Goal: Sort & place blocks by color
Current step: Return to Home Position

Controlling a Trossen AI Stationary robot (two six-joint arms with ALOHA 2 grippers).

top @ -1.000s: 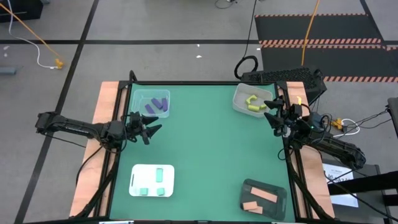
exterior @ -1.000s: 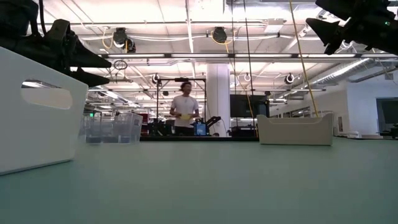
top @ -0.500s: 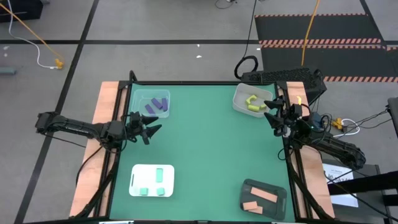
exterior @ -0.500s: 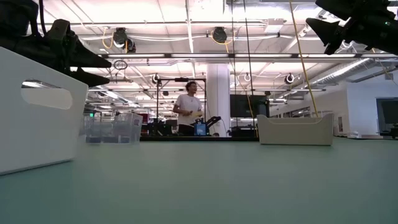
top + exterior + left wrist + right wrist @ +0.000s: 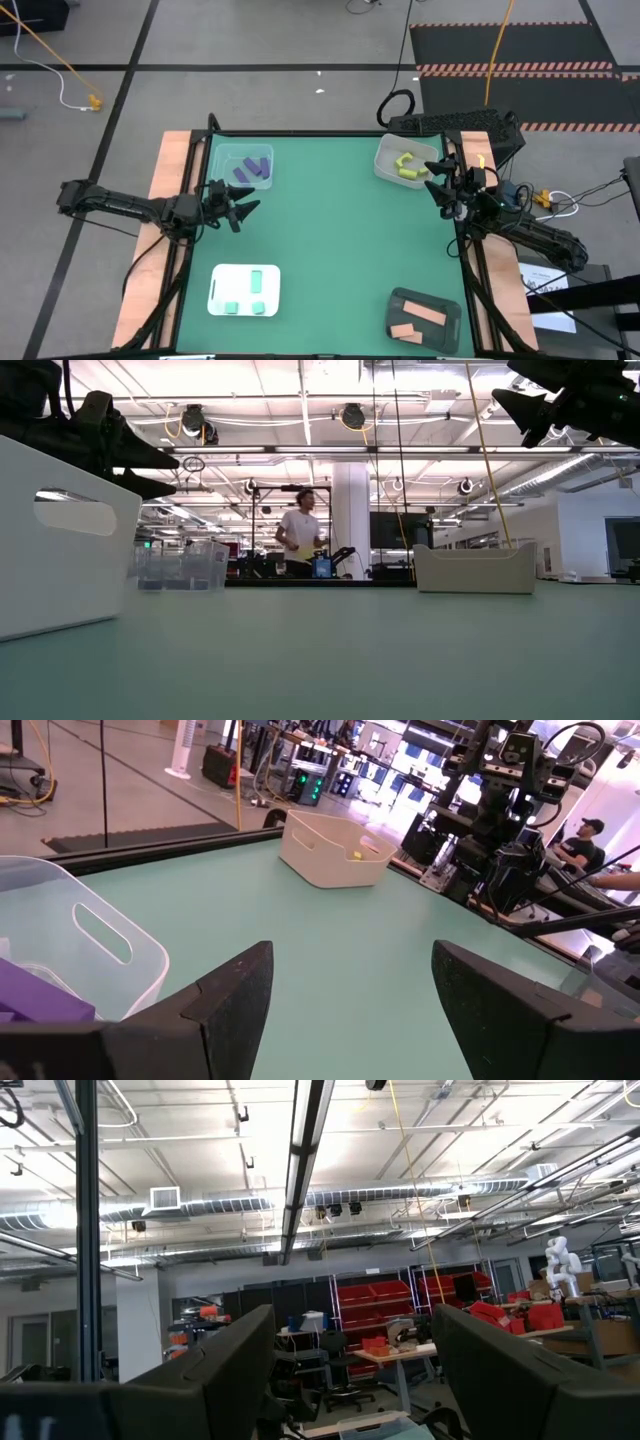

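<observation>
High view: the green worktop (image 5: 340, 240) carries four containers, one near each corner. Purple blocks (image 5: 257, 168) lie in the clear tub (image 5: 222, 158), yellow blocks (image 5: 405, 170) in the pale tub (image 5: 383, 158), mint green blocks (image 5: 254, 279) on the white tray (image 5: 222, 280) and salmon blocks (image 5: 430, 316) in the dark tray (image 5: 400, 297). The left end effector (image 5: 243, 210) hangs over the worktop's left edge, just beside the clear tub, with its fingers spread wide and nothing between them. The right end effector (image 5: 437, 180) sits at the right edge, close to the pale tub, also spread wide and holding nothing.

Low view: the white tray's wall fills the near left, with the clear tub and pale tub farther back. Both end effectors hang above the worktop at the upper corners, and a person (image 5: 300, 545) stands in the room behind.

Left wrist view: the two dark fingers stand wide apart above bare green surface. A purple block shows inside the clear tub close by, and the pale tub sits across the worktop with a bit of yellow inside.

Right wrist view: the fingers are wide apart and frame the room's ceiling and red shelving.
</observation>
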